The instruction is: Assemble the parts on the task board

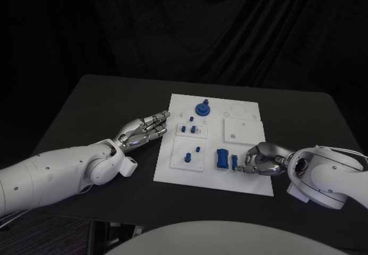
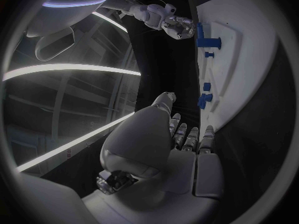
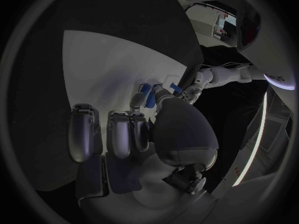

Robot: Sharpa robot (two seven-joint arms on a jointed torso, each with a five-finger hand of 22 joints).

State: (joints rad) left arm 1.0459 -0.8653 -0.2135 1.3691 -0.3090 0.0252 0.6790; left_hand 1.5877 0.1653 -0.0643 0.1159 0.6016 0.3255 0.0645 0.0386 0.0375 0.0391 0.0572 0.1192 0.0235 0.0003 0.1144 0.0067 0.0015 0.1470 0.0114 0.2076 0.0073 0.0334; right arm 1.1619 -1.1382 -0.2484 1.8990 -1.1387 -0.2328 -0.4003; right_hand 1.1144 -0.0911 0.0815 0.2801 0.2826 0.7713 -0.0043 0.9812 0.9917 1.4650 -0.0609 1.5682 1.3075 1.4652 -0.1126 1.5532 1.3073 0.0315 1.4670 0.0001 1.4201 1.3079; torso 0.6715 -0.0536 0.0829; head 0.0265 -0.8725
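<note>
Mid-task: round part (image 1: 202, 108) seated at board (image 1: 244, 180) 12 o'clock; others loose. Right hand (image 1: 257, 160) touches block (image 1: 222, 158), grip unclear; left hand (image 1: 145, 129) empty, spread.

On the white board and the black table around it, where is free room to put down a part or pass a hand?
Free: the black table beyond the left hand, and the white task board's raised blank square below its ring outlines. Crowded: the board's near middle, where the right hand sits beside the tall blue block, and the round blue knob at the far edge.
</note>
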